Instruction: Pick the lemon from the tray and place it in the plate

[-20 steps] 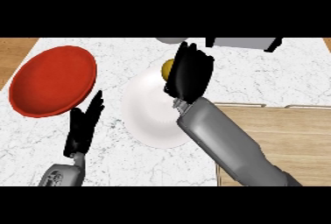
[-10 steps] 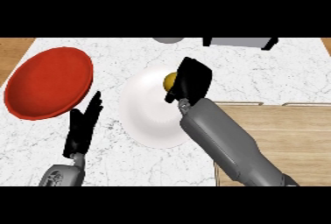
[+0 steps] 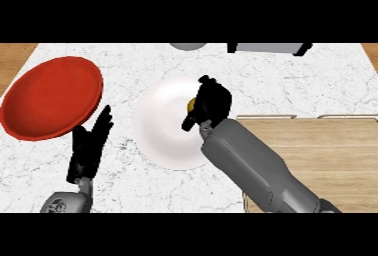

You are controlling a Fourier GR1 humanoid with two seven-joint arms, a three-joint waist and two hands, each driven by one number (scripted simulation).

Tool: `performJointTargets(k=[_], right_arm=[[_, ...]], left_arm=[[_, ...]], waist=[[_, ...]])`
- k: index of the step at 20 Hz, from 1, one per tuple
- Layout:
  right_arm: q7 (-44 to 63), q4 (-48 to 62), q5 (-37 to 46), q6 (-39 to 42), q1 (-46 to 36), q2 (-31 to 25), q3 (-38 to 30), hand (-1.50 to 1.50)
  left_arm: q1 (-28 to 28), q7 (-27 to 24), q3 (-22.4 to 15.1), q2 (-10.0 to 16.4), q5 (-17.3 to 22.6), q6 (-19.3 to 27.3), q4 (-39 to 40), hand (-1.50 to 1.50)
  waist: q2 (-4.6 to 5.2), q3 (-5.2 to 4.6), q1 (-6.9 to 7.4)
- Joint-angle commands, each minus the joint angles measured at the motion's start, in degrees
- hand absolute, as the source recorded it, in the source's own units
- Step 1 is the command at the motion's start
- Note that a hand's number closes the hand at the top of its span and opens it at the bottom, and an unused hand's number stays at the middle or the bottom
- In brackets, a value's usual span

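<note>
One right hand (image 3: 212, 102) curls fingers (image 3: 209, 86) round the lemon (image 3: 191, 104) over the plate (image 3: 159, 127) edge.

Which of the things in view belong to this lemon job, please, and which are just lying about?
In the job: lemon, right hand, white plate, wooden tray.
Lying about: red plate, grey box, grey round object, resting left hand.

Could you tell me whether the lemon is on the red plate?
No, the right hand holds the lemon over the white plate.
</note>
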Motion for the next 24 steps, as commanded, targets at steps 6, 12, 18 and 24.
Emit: performJointTargets(k=[6, 12, 18, 24], right_arm=[[-5.88, -11.58, 0.36, -28.35, 2.11, 0.52, -3.11, -1.5], [-11.57, -15.57, -3.59, -40.14, 10.37, 0.52, 1.09, -1.5], [-20.44, -20.68, -6.66, -43.02, 18.39, 0.52, 5.67, -1.5], [-29.83, -11.91, -17.95, -44.98, 12.78, 0.53, 4.55, -1.5]], left_arm=[[1.69, -1.42, 1.62, 0.33, 0.36, 0.51, 1.2, 0.0], [2.13, -1.47, 2.55, 1.07, 2.16, -1.42, -0.04, 0.0], [3.18, 0.95, 1.24, 0.2, -0.21, 0.43, -3.46, 0.0], [3.66, -3.69, 1.93, -0.28, -0.87, -0.26, 0.24, 0.0]], waist=[[-0.48, 0.07, -2.76], [-0.32, 0.01, -2.24], [-0.51, 0.01, -3.18], [-0.38, 0.0, -2.85]])
